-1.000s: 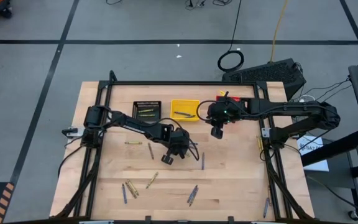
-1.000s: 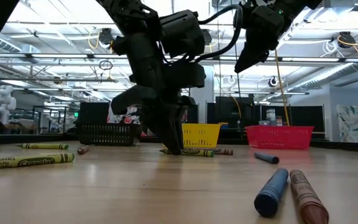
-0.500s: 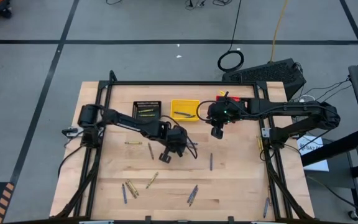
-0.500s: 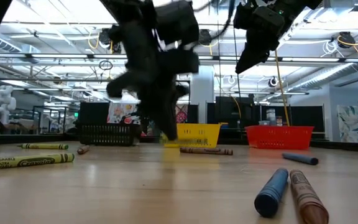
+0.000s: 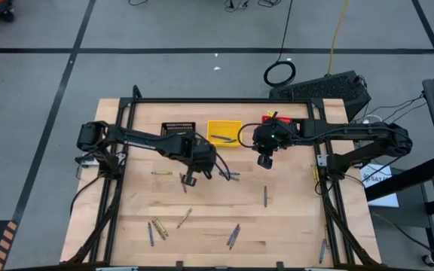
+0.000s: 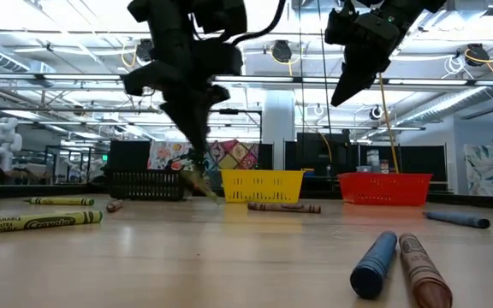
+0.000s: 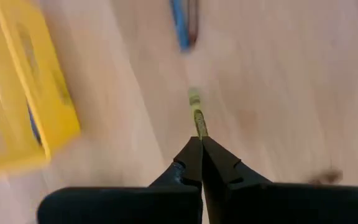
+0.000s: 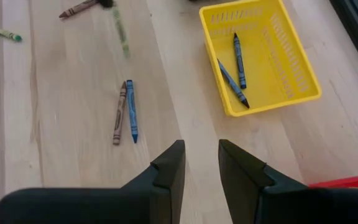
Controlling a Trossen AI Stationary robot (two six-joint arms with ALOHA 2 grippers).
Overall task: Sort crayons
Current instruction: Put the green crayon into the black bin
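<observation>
The left gripper (image 5: 187, 180) hangs above the counter (image 5: 292, 226) in front of the black basket (image 5: 178, 134), its fingers (image 7: 194, 163) clamped on an olive-yellow crayon (image 7: 197, 118) whose free end pokes out beyond the tips. The right gripper (image 8: 199, 163) hovers beside the yellow basket (image 8: 261, 56), between it and the red basket (image 6: 385, 188), its fingers apart and holding nothing. Two blue crayons (image 8: 235, 70) lie inside the yellow basket. Near that basket, on the bare wood, a blue crayon (image 8: 131, 111) and a brownish-red crayon (image 8: 119, 112) lie side by side. More loose crayons (image 5: 158, 227) are scattered over the counter's near edge, well away from the yellow basket
</observation>
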